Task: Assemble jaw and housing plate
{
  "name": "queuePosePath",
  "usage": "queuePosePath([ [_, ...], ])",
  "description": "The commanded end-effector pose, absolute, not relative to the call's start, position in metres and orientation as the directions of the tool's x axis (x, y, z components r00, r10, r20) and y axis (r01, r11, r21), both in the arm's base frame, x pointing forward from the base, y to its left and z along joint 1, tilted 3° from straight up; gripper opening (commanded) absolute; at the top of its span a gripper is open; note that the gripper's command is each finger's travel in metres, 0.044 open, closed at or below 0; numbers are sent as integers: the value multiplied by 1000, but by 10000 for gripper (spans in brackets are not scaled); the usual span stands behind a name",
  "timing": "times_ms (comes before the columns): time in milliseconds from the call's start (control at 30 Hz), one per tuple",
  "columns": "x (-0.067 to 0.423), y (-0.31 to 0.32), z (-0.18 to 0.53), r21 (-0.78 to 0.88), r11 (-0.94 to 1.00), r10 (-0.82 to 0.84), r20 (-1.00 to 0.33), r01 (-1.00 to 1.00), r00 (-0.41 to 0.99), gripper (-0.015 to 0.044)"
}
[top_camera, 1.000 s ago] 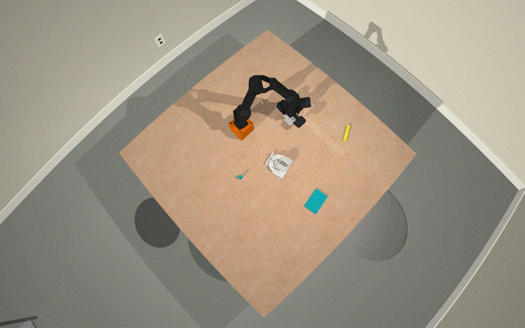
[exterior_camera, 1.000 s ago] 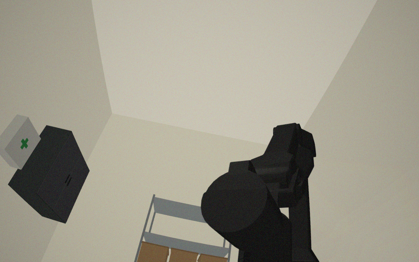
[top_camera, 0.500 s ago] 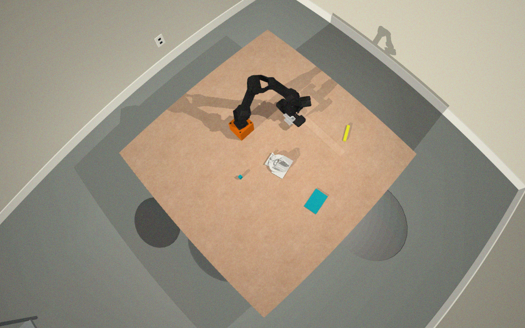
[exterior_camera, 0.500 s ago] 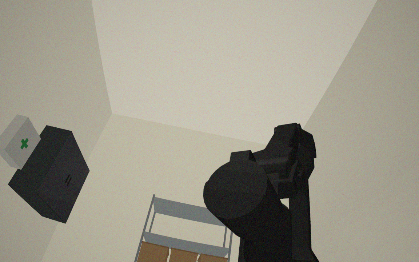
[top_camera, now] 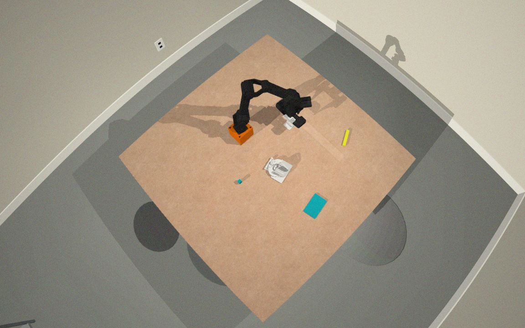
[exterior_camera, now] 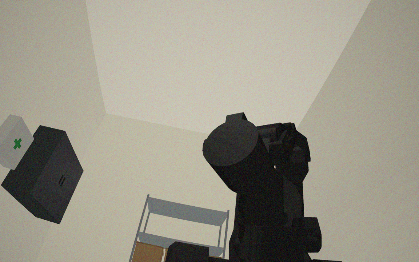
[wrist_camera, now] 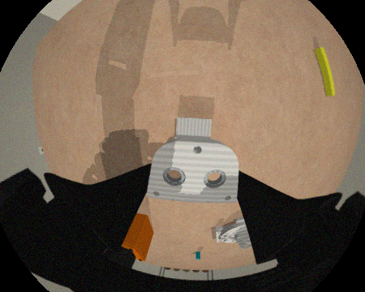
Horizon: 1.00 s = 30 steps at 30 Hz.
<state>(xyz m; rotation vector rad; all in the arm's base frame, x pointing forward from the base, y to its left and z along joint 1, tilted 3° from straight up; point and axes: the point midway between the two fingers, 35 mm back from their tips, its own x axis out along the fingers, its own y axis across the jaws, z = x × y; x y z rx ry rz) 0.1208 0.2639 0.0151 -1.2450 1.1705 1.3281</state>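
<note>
The light grey housing plate (top_camera: 288,124) (wrist_camera: 195,163) has two large round holes, small holes and a ribbed tab. My gripper (top_camera: 291,118) (wrist_camera: 193,172) is shut on its two side edges. The plate hangs above the table, its shadow set apart from it, with its holed face towards the wrist camera. The white gear-and-jaw assembly (top_camera: 278,170) (wrist_camera: 232,234) stands on the table, away from the held plate; my finger covers part of it in the wrist view. Its jaws, pins and teeth are too small to tell how they sit. The exterior view shows neither part.
The orange arm base (top_camera: 246,136) (wrist_camera: 139,236) stands left of the assembly. A small teal piece (top_camera: 239,181) (wrist_camera: 198,255) and a teal rectangle (top_camera: 315,206) lie on either side of the assembly. A yellow bar (top_camera: 346,137) (wrist_camera: 326,73) lies to the right.
</note>
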Motion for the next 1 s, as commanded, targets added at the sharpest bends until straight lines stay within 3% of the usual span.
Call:
queuePosePath([
  [0, 121, 264, 28, 42, -108, 29, -999, -993, -46, 351],
  [967, 187, 215, 26, 38, 235, 25, -999, -971, -33, 351],
])
